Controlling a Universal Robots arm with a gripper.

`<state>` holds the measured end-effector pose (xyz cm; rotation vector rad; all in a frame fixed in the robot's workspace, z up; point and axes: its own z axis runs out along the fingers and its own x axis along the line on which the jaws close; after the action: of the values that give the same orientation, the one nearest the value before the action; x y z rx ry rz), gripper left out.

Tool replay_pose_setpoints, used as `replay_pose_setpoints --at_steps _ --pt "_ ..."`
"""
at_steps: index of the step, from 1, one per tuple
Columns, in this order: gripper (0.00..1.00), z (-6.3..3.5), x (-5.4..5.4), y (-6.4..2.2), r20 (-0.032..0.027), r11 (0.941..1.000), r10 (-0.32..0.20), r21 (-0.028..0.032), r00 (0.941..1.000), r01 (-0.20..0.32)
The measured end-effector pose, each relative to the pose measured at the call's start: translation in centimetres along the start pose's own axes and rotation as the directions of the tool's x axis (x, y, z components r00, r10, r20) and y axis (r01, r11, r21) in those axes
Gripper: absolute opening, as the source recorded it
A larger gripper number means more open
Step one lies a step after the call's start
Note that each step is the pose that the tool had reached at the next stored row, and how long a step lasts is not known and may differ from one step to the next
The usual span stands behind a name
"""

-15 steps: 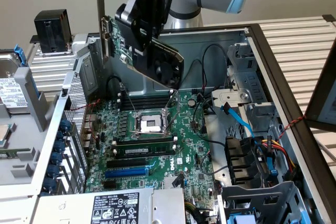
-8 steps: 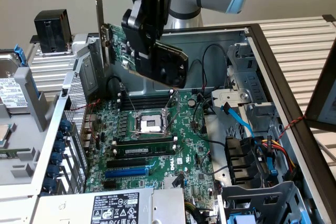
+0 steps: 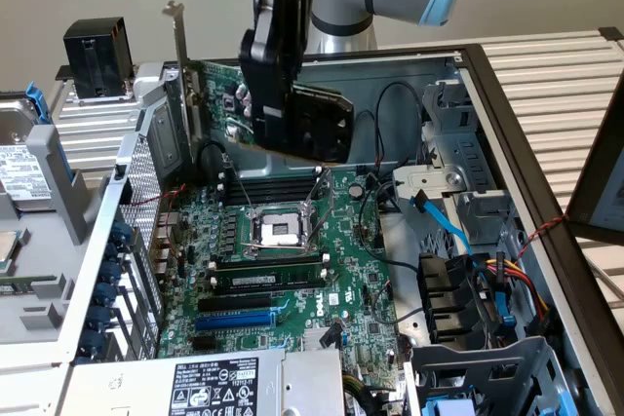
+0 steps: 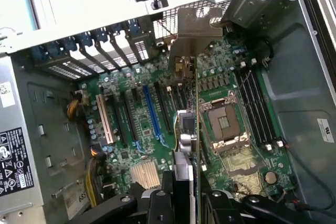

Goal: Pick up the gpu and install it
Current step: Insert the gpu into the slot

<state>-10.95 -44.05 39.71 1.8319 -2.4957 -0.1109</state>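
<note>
The gpu (image 3: 317, 119) hangs in the air above the open computer case, a green card with a black shroud and a silver end bracket (image 3: 180, 41) rising at the exterior view's left. My gripper (image 3: 292, 129) is shut on it from above. In the wrist view the gpu (image 4: 190, 129) appears edge-on between my fingers (image 4: 170, 198), with its bracket (image 4: 197, 35) toward the case's rear slot openings. Below it lies the large green motherboard (image 3: 361, 270) with a blue expansion slot (image 3: 234, 321), which also shows as the blue expansion slot (image 4: 152, 111) off to one side of the card.
A bare CPU socket (image 3: 276, 231) and memory slots sit under the card. The power supply (image 3: 214, 382) is at the near edge. Drive cages (image 3: 478, 358) and blue and coloured cables (image 3: 444, 221) crowd the exterior view's right. Rear slot covers (image 4: 94, 56) line the case wall.
</note>
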Motion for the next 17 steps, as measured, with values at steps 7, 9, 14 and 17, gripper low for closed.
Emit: replay_pose_setpoints --at_steps 7,9,14,17 --pt "0.28 0.53 0.0 -0.04 -0.0124 0.9887 -0.149 0.014 0.9888 0.149" --pt "0.28 0.58 0.0 -0.05 -0.0138 0.983 -0.182 0.0241 0.9832 0.182" --pt "0.28 0.71 0.01 -0.03 -0.0134 0.973 -0.227 0.0401 0.9738 0.227" --pt "0.28 0.71 0.01 -0.03 -0.0134 0.973 -0.227 0.039 0.9737 0.228"
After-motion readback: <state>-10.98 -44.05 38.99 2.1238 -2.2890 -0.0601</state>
